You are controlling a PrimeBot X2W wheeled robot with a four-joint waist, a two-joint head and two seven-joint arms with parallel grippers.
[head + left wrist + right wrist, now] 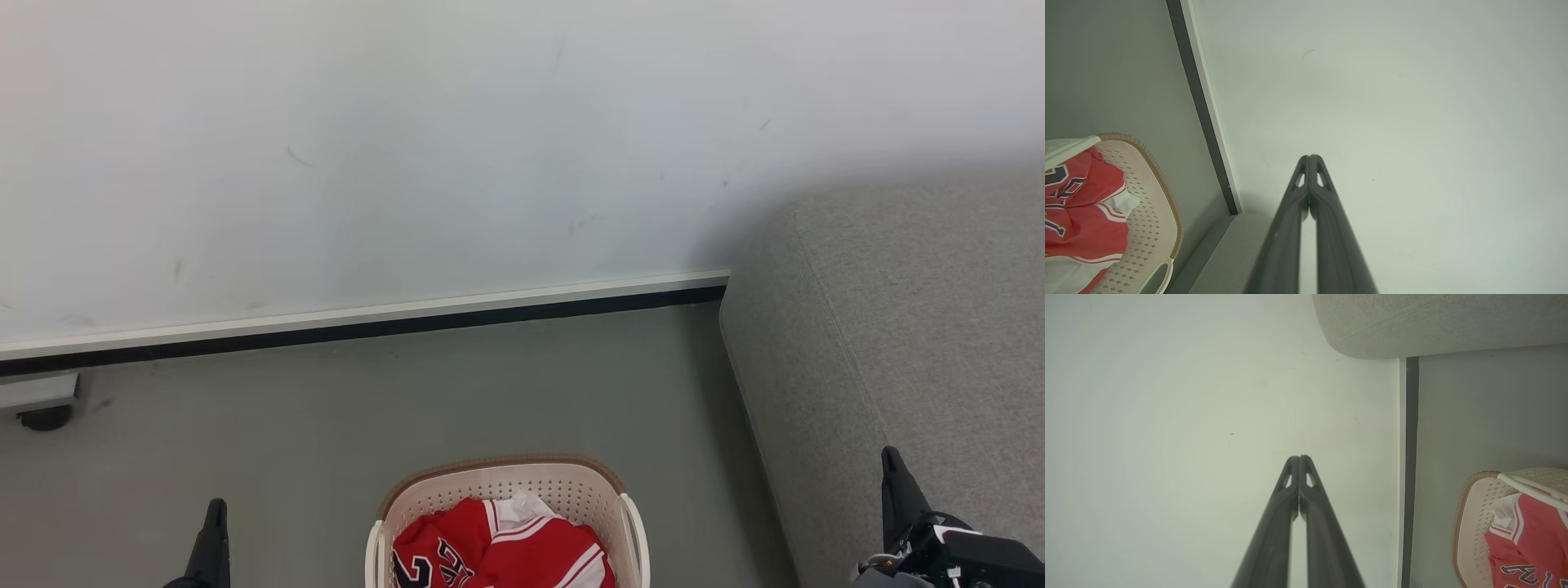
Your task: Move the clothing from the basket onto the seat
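Observation:
The cream-white basket (563,486) with a brown rim stands on the floor at the bottom centre, holding the red clothing (506,551) with white stripes and black lettering. The grey woven seat (906,327) rises at the right. My left gripper (214,514) is shut and empty at the lower left, well left of the basket. My right gripper (891,461) is shut and empty over the seat's front part at the lower right. The left wrist view has the left gripper (1309,157), the basket (1155,204) and clothing (1086,212). The right wrist view has the right gripper (1299,458), the basket (1470,522), clothing (1531,535) and seat (1433,322).
A pale wall (408,147) with a white and black skirting strip (367,322) runs behind the basket. Grey floor (326,433) lies between wall and basket. A small grey fixture with a dark foot (41,404) sits at the far left by the wall.

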